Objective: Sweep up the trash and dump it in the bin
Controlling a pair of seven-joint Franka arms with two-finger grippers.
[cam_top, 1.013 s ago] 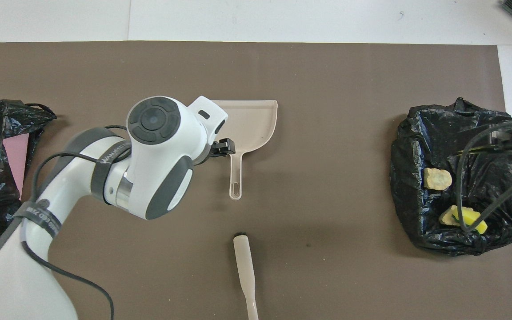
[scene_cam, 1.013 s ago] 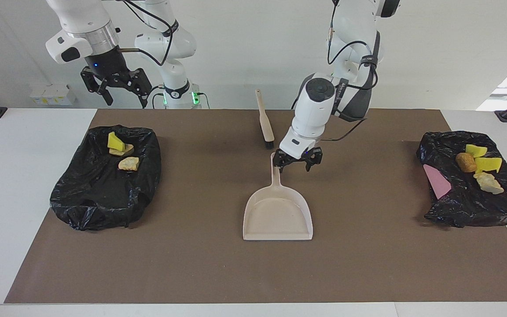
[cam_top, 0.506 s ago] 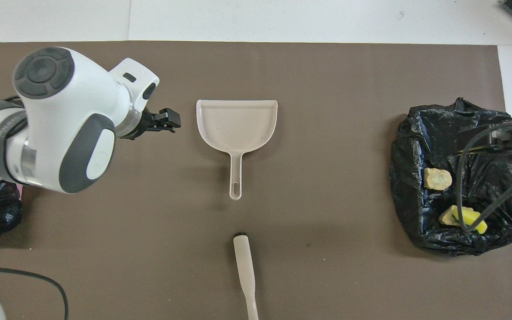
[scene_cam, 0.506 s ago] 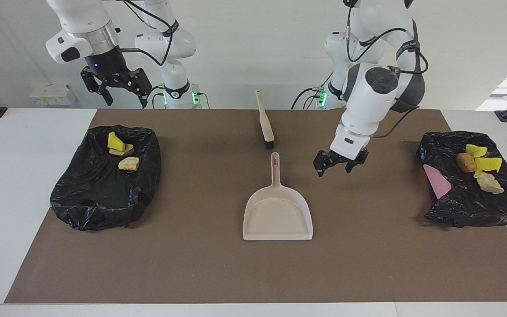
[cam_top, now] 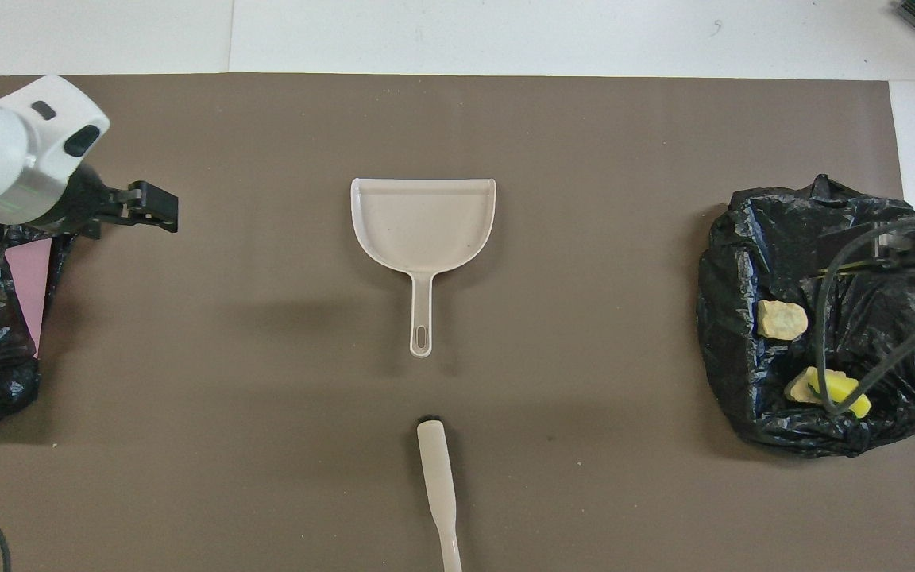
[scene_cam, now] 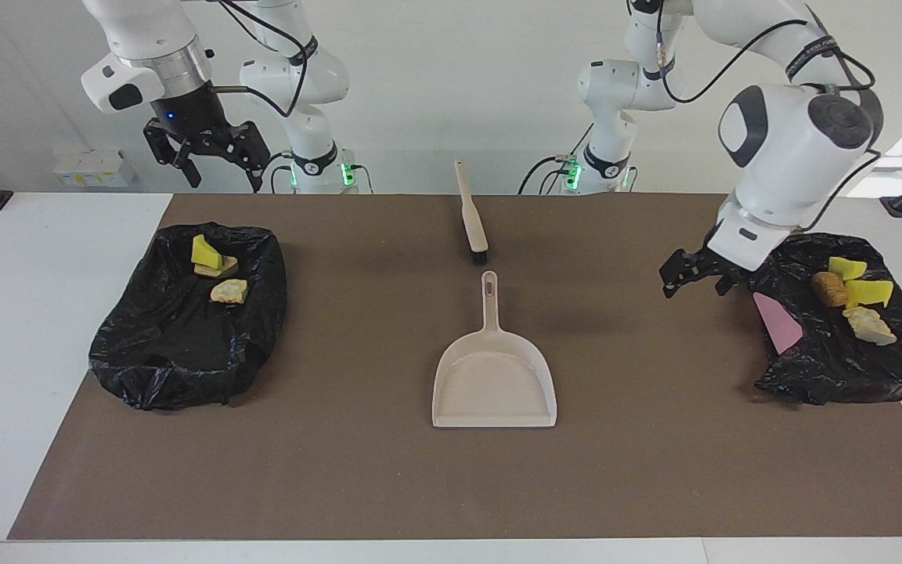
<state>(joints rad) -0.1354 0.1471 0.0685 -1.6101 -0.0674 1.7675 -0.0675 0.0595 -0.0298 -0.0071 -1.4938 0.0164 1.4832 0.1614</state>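
The trash lies in two black bag-lined bins. The bin [scene_cam: 177, 352] at the right arm's end holds a yellow wedge [scene_cam: 205, 252] and two tan lumps [scene_cam: 229, 291]; it also shows in the overhead view [cam_top: 743, 262]. The bin [scene_cam: 835, 368] at the left arm's end holds two yellow wedges [scene_cam: 869, 293], a brown lump [scene_cam: 829, 288] and a beige lump [scene_cam: 871, 325]. My left gripper [scene_cam: 694, 280] is open and empty, raised over the mat beside that bin. My right gripper [scene_cam: 212, 160] is open and empty, raised by the table's edge, and waits.
A beige dustpan [scene_cam: 494, 376] lies empty in the middle of the brown mat, handle toward the robots. A beige brush [scene_cam: 470, 215] lies nearer to the robots than the dustpan. A pink card [scene_cam: 778, 321] leans in the bin at the left arm's end.
My left gripper has left the dustpan's handle and swung away empty toward the bin at the left arm's end. The dustpan, brush and right arm have not moved.
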